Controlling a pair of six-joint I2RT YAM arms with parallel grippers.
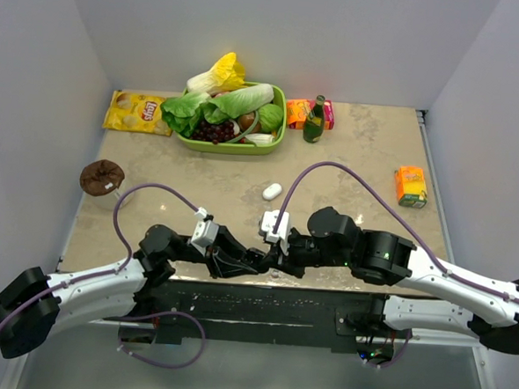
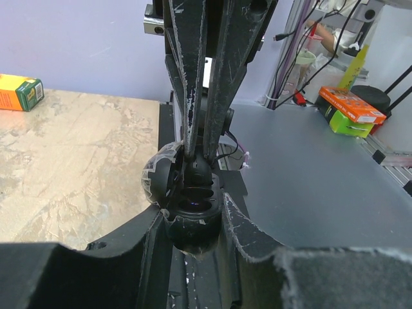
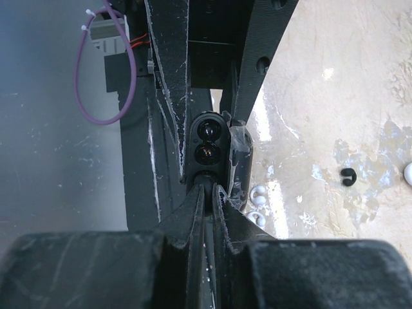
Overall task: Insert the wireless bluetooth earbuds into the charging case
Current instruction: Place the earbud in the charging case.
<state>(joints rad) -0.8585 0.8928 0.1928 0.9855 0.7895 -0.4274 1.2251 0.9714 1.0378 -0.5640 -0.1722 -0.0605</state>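
Left tool (image 2: 193,220) pinches small black oval charging case (image 3: 207,172).
Two glossy black hollows (image 3: 207,132) sit inside (side by side); right tool (image 3: 209,187) is pressed together.

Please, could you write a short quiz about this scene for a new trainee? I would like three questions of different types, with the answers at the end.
1. True or false: the white oval case lies on the table, apart from both arms.
2. Choose one. What holds the open black charging case?
A) the left gripper
B) a person's hand
C) nothing, it lies on the table
3. Fill in the number: in the right wrist view, ___ black hollows sit inside the open black case.

Key: 1 true; 2 A; 3 two.
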